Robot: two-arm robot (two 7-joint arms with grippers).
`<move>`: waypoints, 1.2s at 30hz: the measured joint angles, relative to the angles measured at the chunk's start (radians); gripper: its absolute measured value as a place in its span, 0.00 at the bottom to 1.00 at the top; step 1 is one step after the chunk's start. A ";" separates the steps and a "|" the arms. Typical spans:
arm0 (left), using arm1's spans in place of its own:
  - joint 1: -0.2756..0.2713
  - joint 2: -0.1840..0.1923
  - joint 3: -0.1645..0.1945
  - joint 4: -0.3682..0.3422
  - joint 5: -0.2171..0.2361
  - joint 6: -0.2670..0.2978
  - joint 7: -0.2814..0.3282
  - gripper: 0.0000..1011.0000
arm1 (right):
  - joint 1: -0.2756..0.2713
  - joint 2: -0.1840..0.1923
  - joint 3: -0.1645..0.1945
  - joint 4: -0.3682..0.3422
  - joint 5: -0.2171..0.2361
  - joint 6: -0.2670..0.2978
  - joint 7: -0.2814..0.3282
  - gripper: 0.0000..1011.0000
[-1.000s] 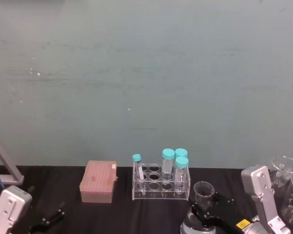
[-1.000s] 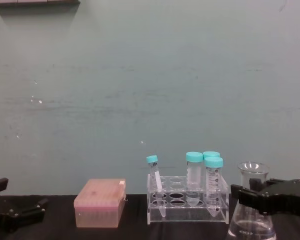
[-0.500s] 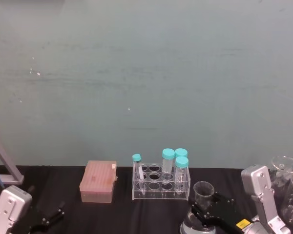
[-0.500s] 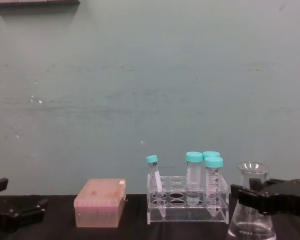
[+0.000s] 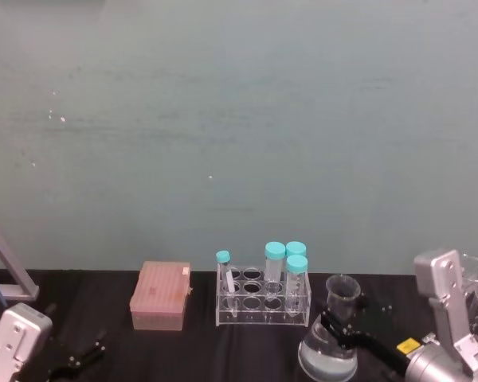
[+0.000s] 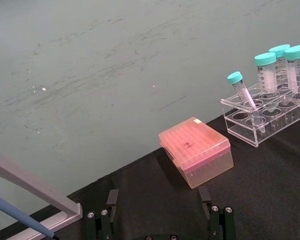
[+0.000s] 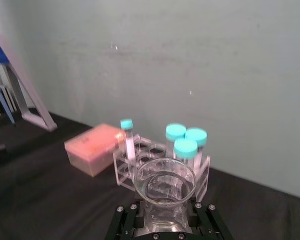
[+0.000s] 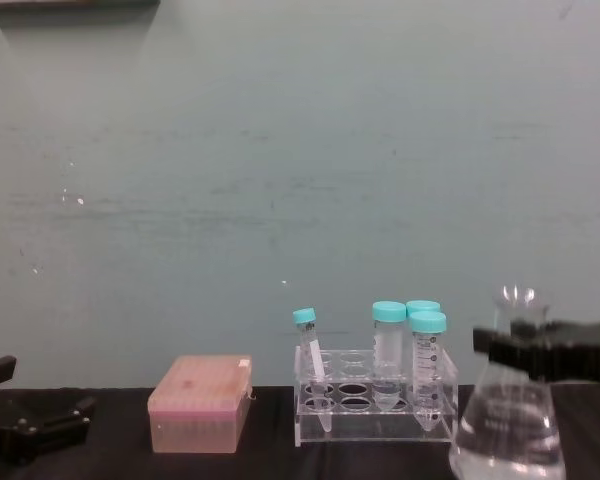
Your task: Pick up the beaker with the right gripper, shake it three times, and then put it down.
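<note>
Chest view: beaker (image 8: 508, 428) upright, neck topmost.

I find no text that I can read. The teal-capped tubes (image 8: 428, 365) carry printed graduation marks too small to make out, and the yellow sticker (image 5: 409, 345) on the right arm (image 5: 444, 296) is illegible.

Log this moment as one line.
right gripper: shut on neck of clear glass conical beaker | beaker: upright, beside clear tube rack | left gripper: open, parked low left
</note>
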State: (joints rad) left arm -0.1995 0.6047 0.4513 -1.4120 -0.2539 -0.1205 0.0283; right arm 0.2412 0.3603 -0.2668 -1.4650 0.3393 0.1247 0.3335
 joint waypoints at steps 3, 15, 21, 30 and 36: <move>0.000 0.000 0.000 0.000 0.000 0.000 0.000 0.99 | 0.004 0.004 0.008 -0.026 0.012 0.009 0.002 0.45; 0.000 0.000 0.000 0.000 0.000 0.000 0.000 0.99 | 0.005 -0.009 0.028 -0.091 0.127 0.092 0.023 0.45; 0.000 0.000 0.000 0.000 0.000 0.000 0.000 0.99 | -0.024 -0.116 0.142 -0.091 0.362 0.210 -0.006 0.45; 0.000 0.000 0.000 0.000 0.000 0.000 0.000 0.99 | -0.053 -0.246 0.285 -0.067 0.620 0.324 -0.119 0.45; 0.000 0.000 0.000 0.000 0.000 0.000 0.000 0.99 | -0.057 -0.267 0.308 -0.060 0.688 0.360 -0.162 0.45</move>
State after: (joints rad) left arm -0.1995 0.6047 0.4514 -1.4120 -0.2539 -0.1205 0.0283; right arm 0.1840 0.0933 0.0414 -1.5249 1.0273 0.4850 0.1715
